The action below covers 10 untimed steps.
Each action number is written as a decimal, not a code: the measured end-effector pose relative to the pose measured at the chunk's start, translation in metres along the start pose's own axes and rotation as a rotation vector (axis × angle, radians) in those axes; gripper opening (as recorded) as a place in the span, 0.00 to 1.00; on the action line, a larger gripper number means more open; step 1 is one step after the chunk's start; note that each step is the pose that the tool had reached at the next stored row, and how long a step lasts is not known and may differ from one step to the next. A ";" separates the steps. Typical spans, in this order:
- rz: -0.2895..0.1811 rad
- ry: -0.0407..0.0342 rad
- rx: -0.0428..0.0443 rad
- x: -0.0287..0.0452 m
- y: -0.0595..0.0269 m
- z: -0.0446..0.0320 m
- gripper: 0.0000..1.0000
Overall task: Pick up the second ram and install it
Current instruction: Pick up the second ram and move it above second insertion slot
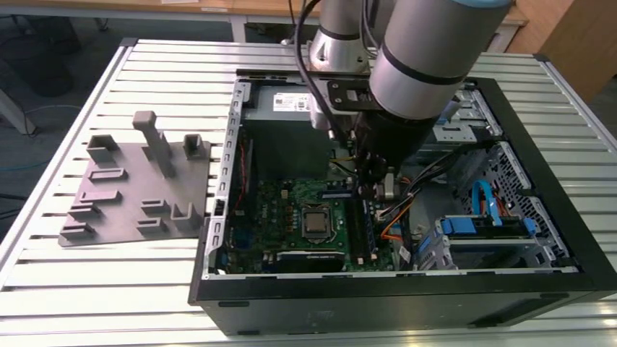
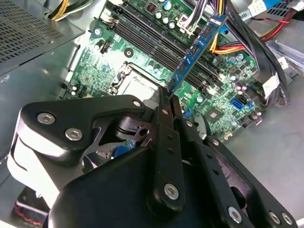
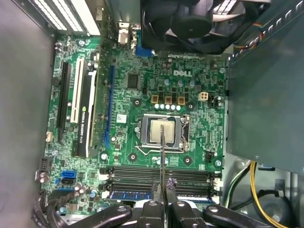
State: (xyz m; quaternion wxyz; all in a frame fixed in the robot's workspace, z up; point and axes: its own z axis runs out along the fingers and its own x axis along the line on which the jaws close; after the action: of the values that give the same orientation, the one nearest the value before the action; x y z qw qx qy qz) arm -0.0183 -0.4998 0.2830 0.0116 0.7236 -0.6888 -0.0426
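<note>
My gripper [image 2: 169, 98] is shut on one end of the second ram [image 2: 197, 50], a thin blue stick that reaches out from the fingertips over the green motherboard [image 2: 228, 90]. In the first wrist view the second ram [image 3: 162, 156] shows edge-on as a thin line crossing the black memory slots [image 3: 128, 173], with the gripper [image 3: 164, 190] just behind them. Another blue stick [image 3: 128, 195] lies seated in the slot nearest the gripper. In the exterior view the gripper [image 1: 374, 189] hangs inside the open computer case, over the motherboard [image 1: 279, 210].
A grey moulded plate [image 1: 135, 188] with upright blocks lies on the slatted table [image 1: 115, 289] at the exterior view's left. Cable bundles [image 2: 266, 52], a filled processor socket [image 3: 161, 130], a black fan [image 3: 190, 23] and a drive cage [image 1: 487, 224] crowd the case.
</note>
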 end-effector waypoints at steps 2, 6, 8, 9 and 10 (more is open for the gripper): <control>0.000 -0.0001 0.0001 0.0001 -0.0003 0.0037 0.11; 0.000 -0.0001 0.0001 0.0005 -0.0008 0.0110 0.11; 0.000 0.0000 0.0000 0.0006 0.0002 0.0147 0.11; 0.000 0.0000 0.0000 0.0006 0.0007 0.0165 0.11; 0.000 0.0000 0.0000 0.0007 0.0010 0.0183 0.11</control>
State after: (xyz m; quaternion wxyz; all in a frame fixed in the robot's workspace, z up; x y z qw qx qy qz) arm -0.0207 -0.4998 0.2648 0.0116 0.7236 -0.6888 -0.0426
